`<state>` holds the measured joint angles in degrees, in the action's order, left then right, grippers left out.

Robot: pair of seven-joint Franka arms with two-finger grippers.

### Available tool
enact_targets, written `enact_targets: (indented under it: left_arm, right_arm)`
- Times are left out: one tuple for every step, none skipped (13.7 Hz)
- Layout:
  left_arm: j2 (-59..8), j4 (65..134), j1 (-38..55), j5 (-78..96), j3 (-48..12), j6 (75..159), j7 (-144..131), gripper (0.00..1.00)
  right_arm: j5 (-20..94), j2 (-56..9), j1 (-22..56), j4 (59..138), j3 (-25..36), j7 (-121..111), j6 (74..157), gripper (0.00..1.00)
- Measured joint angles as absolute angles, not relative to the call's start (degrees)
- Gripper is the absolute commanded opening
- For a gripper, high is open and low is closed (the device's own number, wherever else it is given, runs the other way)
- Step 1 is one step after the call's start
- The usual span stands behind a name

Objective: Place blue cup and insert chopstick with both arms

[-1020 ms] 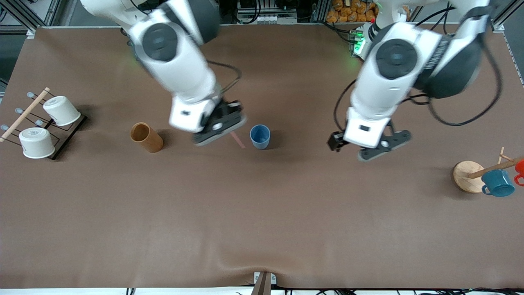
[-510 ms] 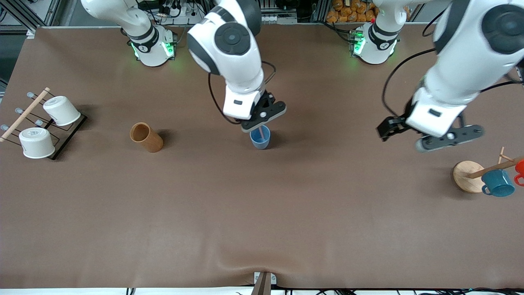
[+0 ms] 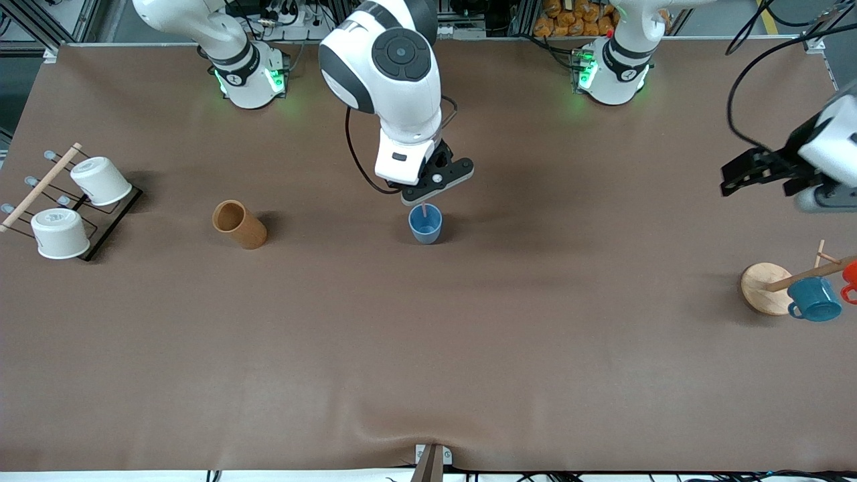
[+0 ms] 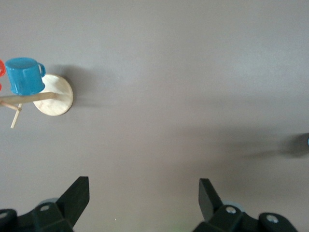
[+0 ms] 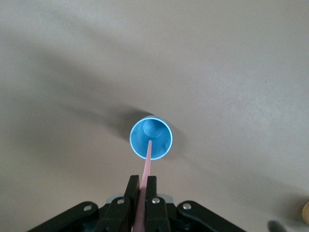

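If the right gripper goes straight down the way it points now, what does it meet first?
Probably the blue cup: the right gripper, shut on the chopstick, hangs above its open mouth, stick tip already at the opening. How high above is unclear.

Even overhead light — soft shadows, sharp focus throughout.
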<state>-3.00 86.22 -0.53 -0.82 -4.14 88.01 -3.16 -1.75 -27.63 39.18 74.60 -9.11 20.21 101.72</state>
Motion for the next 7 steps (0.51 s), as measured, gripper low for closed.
enact_targets:
  left_arm:
    - [-2.55, 86.85, -0.33, -0.7, -3.76, 87.99, -3.03, 1.0]
    - [-2.34, 87.27, -0.04, -0.7, -3.54, 87.99, -2.89, 1.0]
    - [-2.32, 87.46, 0.25, -0.7, -3.24, 87.99, -2.51, 1.0]
    - [-2.32, 87.6, 0.36, -0.7, -3.0, 87.99, -2.25, 1.0]
    - [-2.32, 87.66, 0.38, -0.7, -2.82, 87.99, -2.17, 1.0]
    - [-2.32, 87.72, 0.37, -0.69, -2.7, 87.99, -2.11, 1.0]
    - [-2.33, 87.79, 0.38, -0.66, -2.68, 88.0, -2.09, 1.0]
  right_arm:
    - [-1.75, -27.64, 39.25, 74.64, -9.14, 20.26, 101.65, 0.0]
    - [-1.75, -27.71, 39.41, 74.73, -9.16, 20.51, 101.61, 0.0]
    - [-1.75, -27.94, 39.67, 74.81, -9.17, 20.85, 101.6, 0.0]
    - [-1.83, -28.35, 40.0, 74.84, -9.16, 21.06, 101.6, 0.0]
    - [-2.25, -28.94, 40.39, 74.85, -9.16, 21.21, 101.61, 0.0]
    - [-2.98, -29.67, 40.81, 74.87, -9.17, 21.73, 101.63, 0.0]
    - [-3.93, -30.44, 41.19, 74.88, -9.17, 22.51, 101.71, 0.0]
